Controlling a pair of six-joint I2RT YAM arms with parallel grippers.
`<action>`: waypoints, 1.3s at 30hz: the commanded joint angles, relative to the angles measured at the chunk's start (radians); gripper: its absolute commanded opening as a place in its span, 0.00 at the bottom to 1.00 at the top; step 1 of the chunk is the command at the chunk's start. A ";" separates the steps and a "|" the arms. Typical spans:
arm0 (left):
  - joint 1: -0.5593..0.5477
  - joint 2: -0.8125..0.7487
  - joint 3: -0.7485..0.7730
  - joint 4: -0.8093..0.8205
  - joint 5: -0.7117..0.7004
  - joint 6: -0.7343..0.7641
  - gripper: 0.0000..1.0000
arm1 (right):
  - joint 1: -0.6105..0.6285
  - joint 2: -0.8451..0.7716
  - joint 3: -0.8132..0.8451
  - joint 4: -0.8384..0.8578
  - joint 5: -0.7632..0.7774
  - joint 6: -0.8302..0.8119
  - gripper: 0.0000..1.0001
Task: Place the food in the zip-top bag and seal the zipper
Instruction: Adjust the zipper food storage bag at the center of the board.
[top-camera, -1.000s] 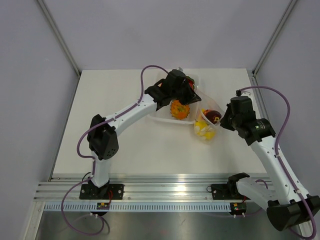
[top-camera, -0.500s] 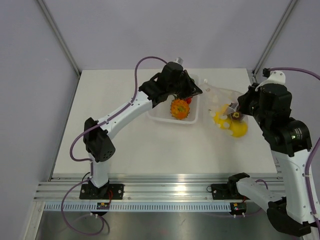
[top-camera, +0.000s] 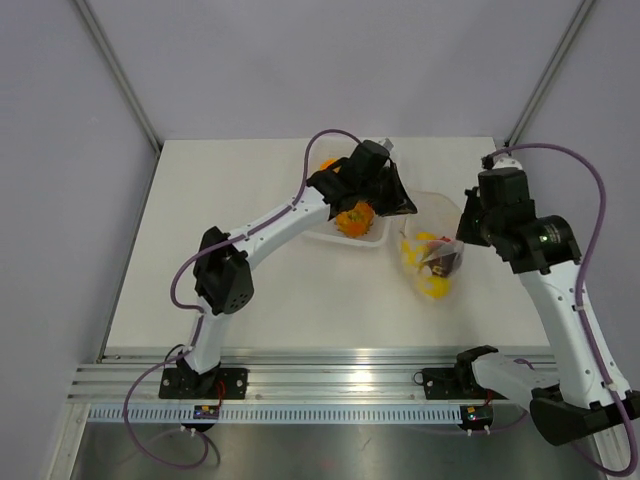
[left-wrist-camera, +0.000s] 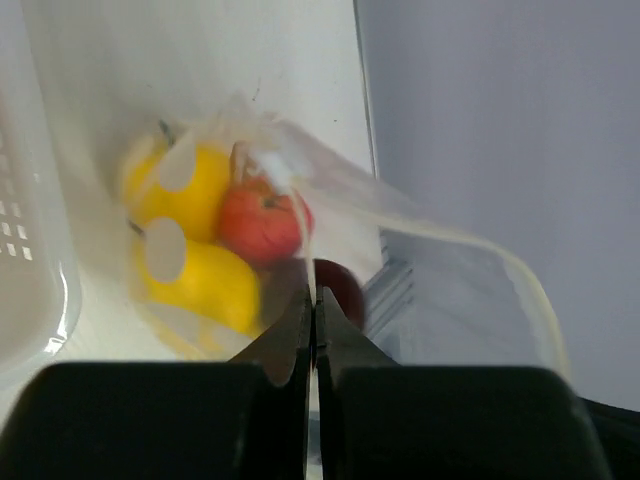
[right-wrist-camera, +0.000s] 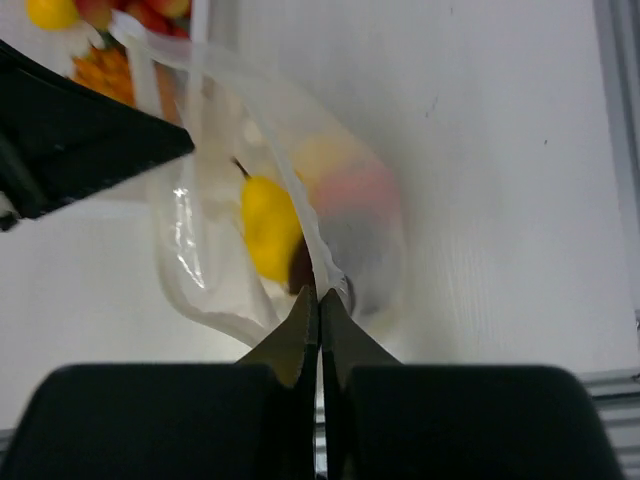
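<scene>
Clear zip-top bag (top-camera: 435, 262) holding yellow, red food (left-wrist-camera: 190, 190), tray (top-camera: 340, 240) holding orange fruit (top-camera: 354, 217), my left claw (left-wrist-camera: 313, 295), right claw (right-wrist-camera: 319, 292) pinching zipper (right-wrist-camera: 297, 205).

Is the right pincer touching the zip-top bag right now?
Touching. The right wrist view shows the right pincer closed on the zip-top bag, whose clear edge runs straight into its tips.

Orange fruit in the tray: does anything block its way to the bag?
The tray wall lies between the orange fruit and the zip-top bag, and the left gripper, shut on the bag's rim, has its wrist partly over the fruit.
</scene>
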 joint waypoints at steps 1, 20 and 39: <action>-0.008 -0.085 0.125 0.054 0.015 0.078 0.00 | -0.002 -0.039 0.189 0.010 0.040 -0.037 0.00; -0.005 0.108 0.323 -0.073 0.323 0.269 0.00 | -0.003 -0.056 -0.021 0.063 0.029 -0.029 0.00; 0.057 0.109 0.154 0.027 0.631 0.379 0.83 | -0.003 -0.122 -0.165 0.117 -0.057 0.028 0.00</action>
